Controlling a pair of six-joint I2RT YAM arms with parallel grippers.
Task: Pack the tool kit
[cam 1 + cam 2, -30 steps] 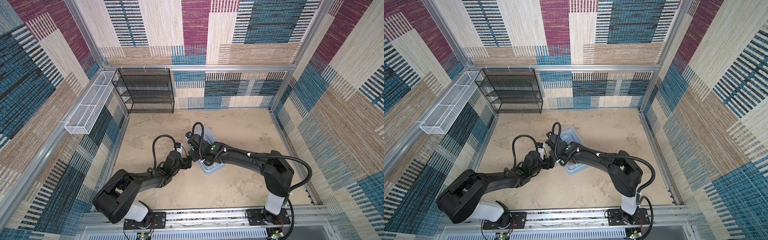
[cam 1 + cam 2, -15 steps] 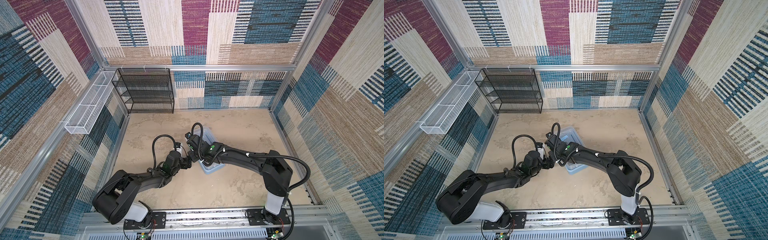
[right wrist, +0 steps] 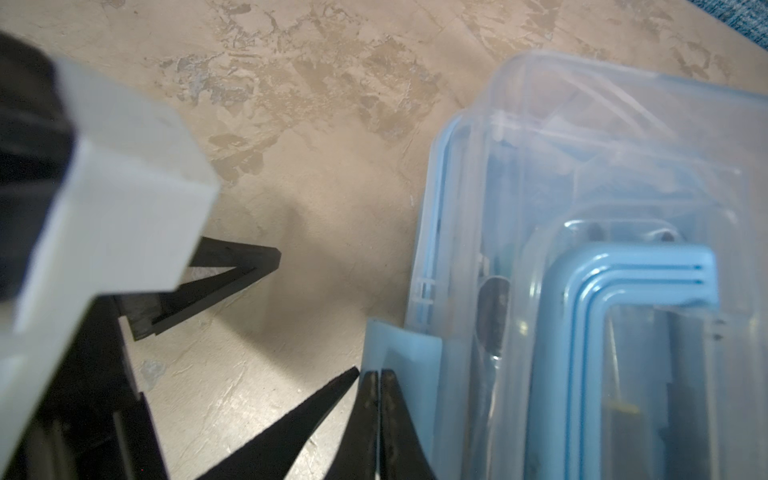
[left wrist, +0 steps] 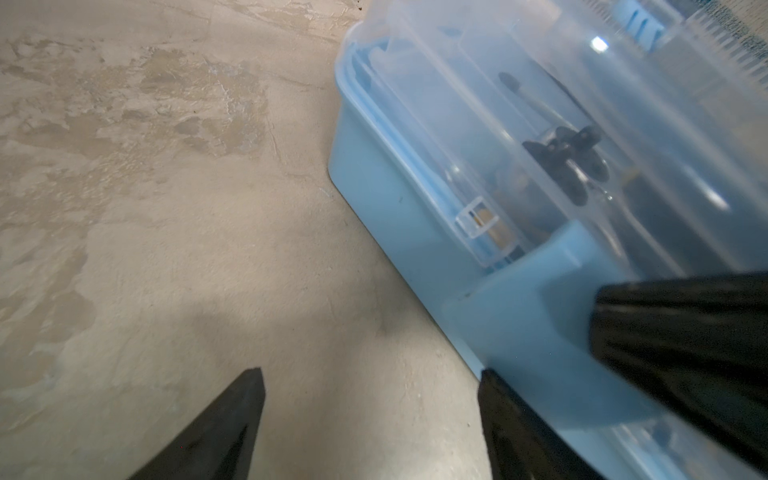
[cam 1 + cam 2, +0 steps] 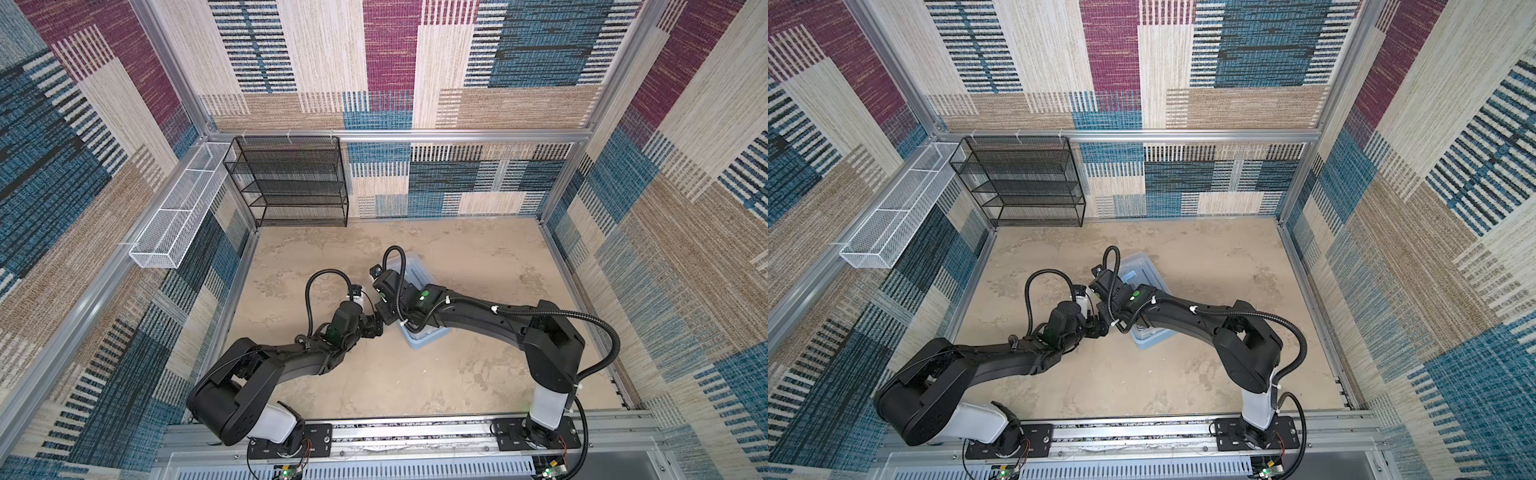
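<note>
- A long white mesh basket (image 5: pixel 166 224) hangs on the left wall, well apart from the work.
- A black mesh shelf rack (image 5: pixel 291 183) stands at the back wall, just beside the basket's far end.
- The left tool (image 4: pixel 372 374) is low over the marbled tabletop (image 5: pixel 478 257) with its jaws spread wide and nothing between them. One finger is over bare tabletop, and the other is just beside the toolbox's side wall.
- The right tool (image 3: pixel 379 382) reaches across the toolbox with its jaws pressed fully together. Its tips touch the light-blue latch (image 3: pixel 399 345) on the toolbox's long side, with nothing gripped.
- The light-blue toolbox (image 5: pixel 419 272) sits near the tabletop's middle, partly under the right arm. Its clear lid (image 3: pixel 582 145) is down and its handle (image 3: pixel 623 282) is folded flat on top.
- Dark tools (image 4: pixel 561 162) show through the lid, too blurred to name.
</note>
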